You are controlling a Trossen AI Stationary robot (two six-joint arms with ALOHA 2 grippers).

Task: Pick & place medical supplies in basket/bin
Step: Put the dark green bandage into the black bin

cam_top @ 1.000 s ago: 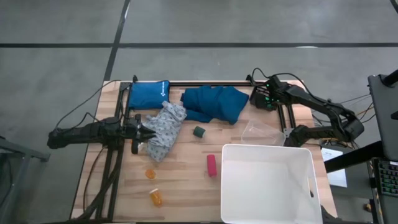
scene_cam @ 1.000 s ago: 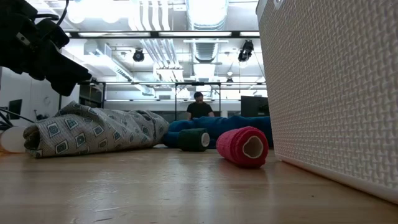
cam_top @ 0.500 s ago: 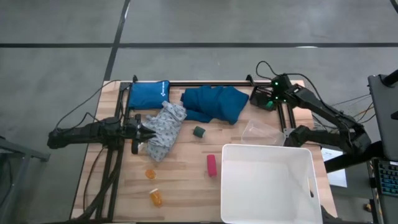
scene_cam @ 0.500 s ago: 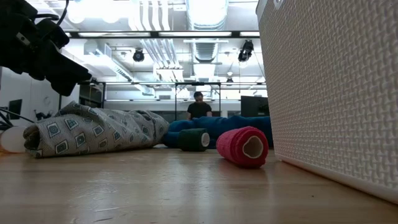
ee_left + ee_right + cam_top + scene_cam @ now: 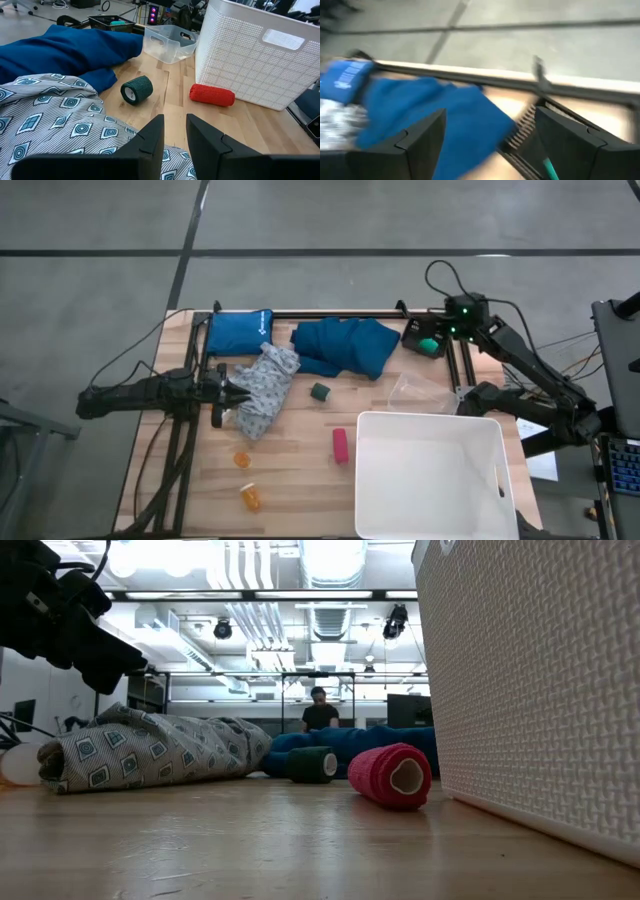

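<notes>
Supplies lie spread over the wooden table [image 5: 300, 480] in the high view. The big white tub [image 5: 432, 475] sits at the lower right. The patterned cloth [image 5: 262, 393] lies left of middle, and the left gripper [image 5: 238, 393] hangs over its edge. The right gripper [image 5: 432, 340] hangs at the upper right.

In the low view, the pink-red roll [image 5: 391, 775] lies just left of the tub.

In the left wrist view, the left gripper's fingers [image 5: 152, 136] are a little apart above the cloth, holding nothing.

In the right wrist view, the right gripper's fingers [image 5: 422, 132] are wide apart and empty above the black basket.
</notes>
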